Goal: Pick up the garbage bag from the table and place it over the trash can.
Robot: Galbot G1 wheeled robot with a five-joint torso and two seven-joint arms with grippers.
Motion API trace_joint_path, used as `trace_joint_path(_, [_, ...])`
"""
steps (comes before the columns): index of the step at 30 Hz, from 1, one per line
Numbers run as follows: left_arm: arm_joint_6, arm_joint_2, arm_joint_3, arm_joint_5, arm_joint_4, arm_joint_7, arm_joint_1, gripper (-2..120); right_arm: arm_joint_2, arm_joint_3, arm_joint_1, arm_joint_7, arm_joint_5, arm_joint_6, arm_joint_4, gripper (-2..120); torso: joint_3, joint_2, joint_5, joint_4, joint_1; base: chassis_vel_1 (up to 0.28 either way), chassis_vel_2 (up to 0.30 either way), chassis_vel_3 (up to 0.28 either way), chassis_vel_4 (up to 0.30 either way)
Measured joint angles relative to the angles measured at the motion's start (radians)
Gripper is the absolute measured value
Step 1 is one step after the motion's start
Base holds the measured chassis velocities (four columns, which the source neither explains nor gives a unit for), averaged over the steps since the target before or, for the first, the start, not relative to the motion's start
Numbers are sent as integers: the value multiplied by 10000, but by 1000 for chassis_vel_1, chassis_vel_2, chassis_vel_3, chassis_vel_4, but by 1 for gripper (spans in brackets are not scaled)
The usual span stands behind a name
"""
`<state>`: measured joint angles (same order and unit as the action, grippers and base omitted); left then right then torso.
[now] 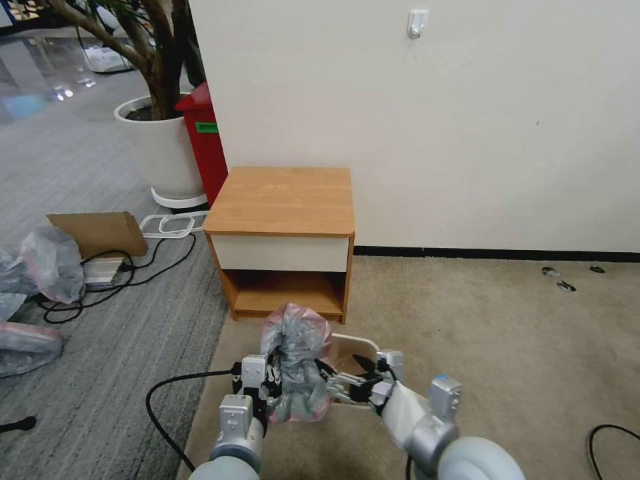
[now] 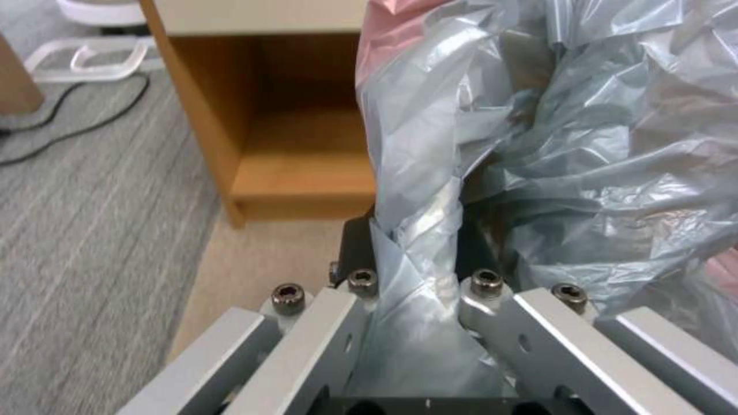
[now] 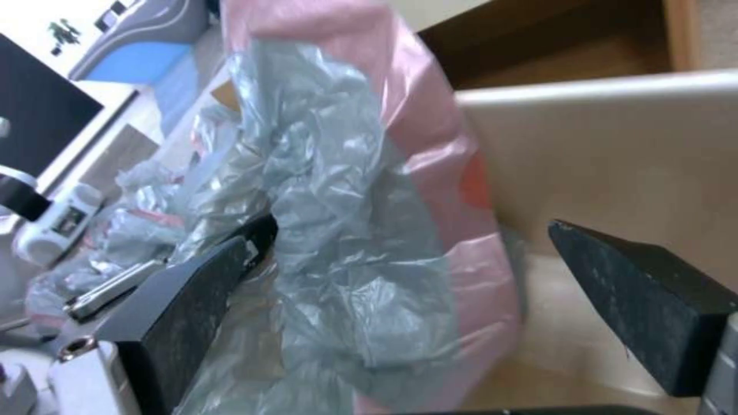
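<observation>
Left gripper: your left gripper [image 1: 272, 385] is closed tight on a fold of the garbage bag [image 1: 297, 363]. In the left wrist view you can see the plastic squeezed between its two fingers [image 2: 360, 242].

Right gripper: your right gripper [image 1: 339, 373] is wide open. One dark finger [image 3: 184, 288] sits against the bag and the other finger [image 3: 638, 300] is well apart from it, over the trash can [image 1: 353, 350]. It has hold of nothing, as far as I can tell.

Bag: the garbage bag is off the table [image 1: 283, 200]. It hangs in a crumpled lump just above the left side of the trash can. Its pink edge [image 3: 454, 173] faces the bin.

Trash can: it stands on the carpet right in front of the table. The bag hides its left part.

Step now: I think you are trying to open the bag mouth over the bin. It is about half done.

How to do it well: close the right gripper on the pink edge, not on the bunched grey middle. Then draw your two grippers apart slowly so the mouth spreads as wide as the rim.

Watch out: the plastic is thin and slippery. A hard tug may tear it or pull it out of the left gripper.

Careful too: keep the bin where it is; it looks light and may slide if you bump it.
</observation>
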<state>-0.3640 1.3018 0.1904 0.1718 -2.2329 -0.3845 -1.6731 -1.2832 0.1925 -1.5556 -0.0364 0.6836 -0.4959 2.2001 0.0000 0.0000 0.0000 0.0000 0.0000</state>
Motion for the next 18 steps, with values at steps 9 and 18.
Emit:
trace_joint_path(9, [374, -15, 230, 4, -214, 493, -82, 5, -371, -167, 599, -239, 93, 298, -638, 100, 0, 0, -1, 0, 0, 0, 0, 0, 0])
trace_joint_path(18, [461, -2, 261, 224, -208, 645, -54, 5, -419, -146, 906, -47, 145, 466, -901, 75, 0, 0, -1, 0, 0, 0, 0, 0, 0])
